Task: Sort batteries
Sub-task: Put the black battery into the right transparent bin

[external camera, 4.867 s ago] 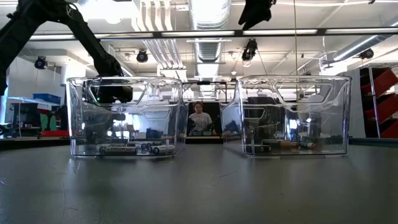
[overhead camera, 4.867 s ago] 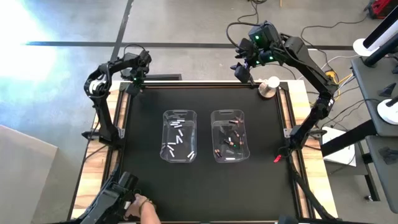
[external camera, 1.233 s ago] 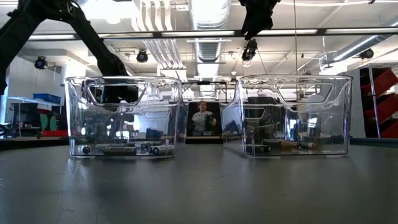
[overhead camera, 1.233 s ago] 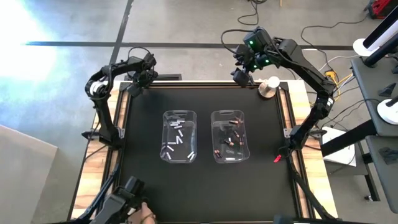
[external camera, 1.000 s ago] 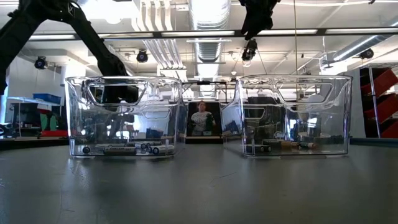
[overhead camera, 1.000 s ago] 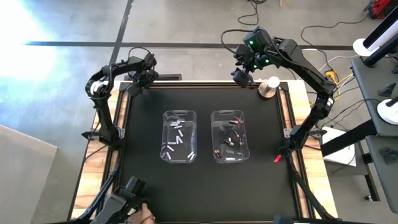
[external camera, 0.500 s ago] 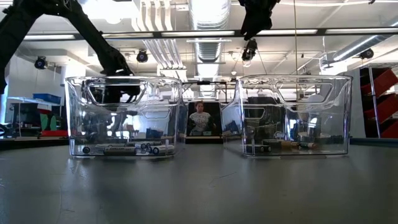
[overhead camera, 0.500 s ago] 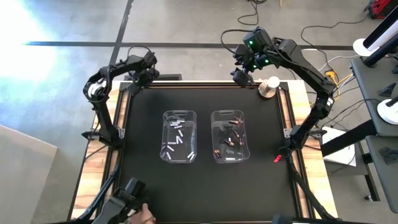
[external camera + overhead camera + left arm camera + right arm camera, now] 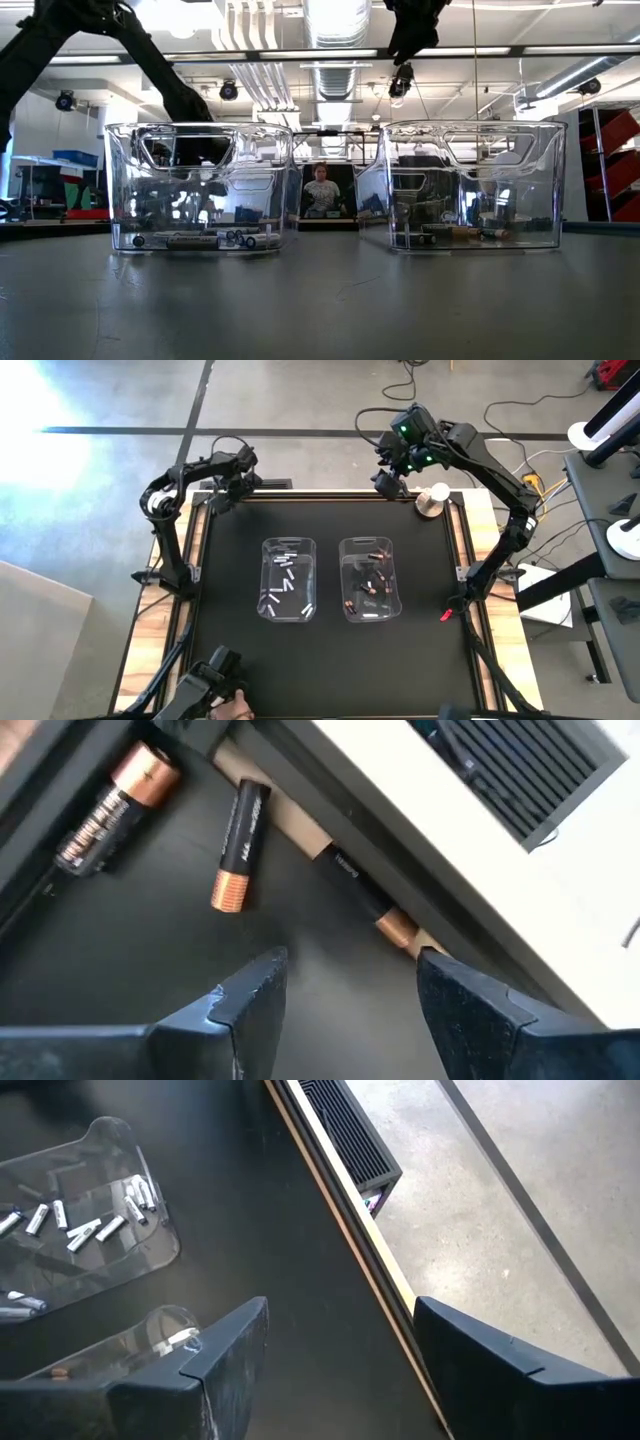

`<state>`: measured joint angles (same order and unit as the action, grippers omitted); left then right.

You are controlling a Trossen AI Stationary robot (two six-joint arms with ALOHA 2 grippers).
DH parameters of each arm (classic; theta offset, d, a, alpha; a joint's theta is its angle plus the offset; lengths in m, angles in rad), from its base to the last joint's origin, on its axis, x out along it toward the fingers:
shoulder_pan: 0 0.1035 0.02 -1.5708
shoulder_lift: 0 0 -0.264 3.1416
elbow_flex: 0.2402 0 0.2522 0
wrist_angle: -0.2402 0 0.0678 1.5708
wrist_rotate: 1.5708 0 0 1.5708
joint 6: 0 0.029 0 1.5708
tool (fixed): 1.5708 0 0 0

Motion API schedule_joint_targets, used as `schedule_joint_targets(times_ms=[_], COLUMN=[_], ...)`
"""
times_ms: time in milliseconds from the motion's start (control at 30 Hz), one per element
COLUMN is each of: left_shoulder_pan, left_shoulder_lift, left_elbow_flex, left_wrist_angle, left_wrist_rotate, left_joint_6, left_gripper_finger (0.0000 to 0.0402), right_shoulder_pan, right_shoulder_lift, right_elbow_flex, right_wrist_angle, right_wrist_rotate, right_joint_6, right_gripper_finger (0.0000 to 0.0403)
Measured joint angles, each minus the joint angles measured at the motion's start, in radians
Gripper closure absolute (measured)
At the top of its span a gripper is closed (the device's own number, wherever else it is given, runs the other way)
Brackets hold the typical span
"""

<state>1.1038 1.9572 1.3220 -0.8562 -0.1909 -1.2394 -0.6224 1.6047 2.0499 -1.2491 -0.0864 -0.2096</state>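
Three dark batteries with copper ends lie on the black mat at its far left corner: a thick one [image 9: 115, 810], a thin one [image 9: 238, 845], and one [image 9: 365, 902] along the table's raised edge. My left gripper [image 9: 350, 990] [image 9: 236, 485] hovers open just above them, pointing down, touching none. White batteries lie in the left clear bin [image 9: 288, 578]; dark ones lie in the right clear bin [image 9: 370, 578]. My right gripper [image 9: 345, 1365] [image 9: 390, 480] waits open, high above the far edge, with nothing between its fingers.
A silver cylinder [image 9: 432, 500] stands at the far right corner, and a small red thing [image 9: 446, 615] lies at the right edge. A person's hand [image 9: 235, 705] with a dark device is at the near edge. Another person [image 9: 322, 190] sits far behind the bins.
My left gripper has shifted a little along the far edge toward the table's right, staying open and low over the mat. The hand with the device at the near edge has also moved slightly rightward.
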Motion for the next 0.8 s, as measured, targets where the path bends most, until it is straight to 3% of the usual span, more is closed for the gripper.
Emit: schedule_joint_targets(times_ms=[133, 367, 633, 800], left_shoulder_pan=[-0.001, 0.004, 0.026, 0.027], left_shoulder_lift=[0.025, 0.03, -0.073, -0.092], left_elbow_flex=[0.0, 0.006, -0.015, -0.02], left_wrist_angle=[0.002, -0.012, -0.232, -0.044], left_wrist_rotate=[0.041, 0.026, -0.031, -0.041], left_joint_6=[0.02, -0.04, -0.337, -0.228], left_gripper_finger=[0.02, 0.02, 0.02, 0.02], right_shoulder_pan=[0.0, 0.0, 0.0, 0.0], right_shoulder_lift=[0.0, 0.0, 0.001, 0.001], right_elbow_flex=[0.0, 0.0, 0.0, -0.006], right_wrist_angle=[0.0, -0.012, -0.01, -0.01], right_wrist_rotate=[0.0, 0.0, 0.0, 0.0], right_joint_6=[0.0, -0.002, -0.026, -0.026], right_gripper_finger=[0.0153, 0.0157, 0.017, 0.0166])
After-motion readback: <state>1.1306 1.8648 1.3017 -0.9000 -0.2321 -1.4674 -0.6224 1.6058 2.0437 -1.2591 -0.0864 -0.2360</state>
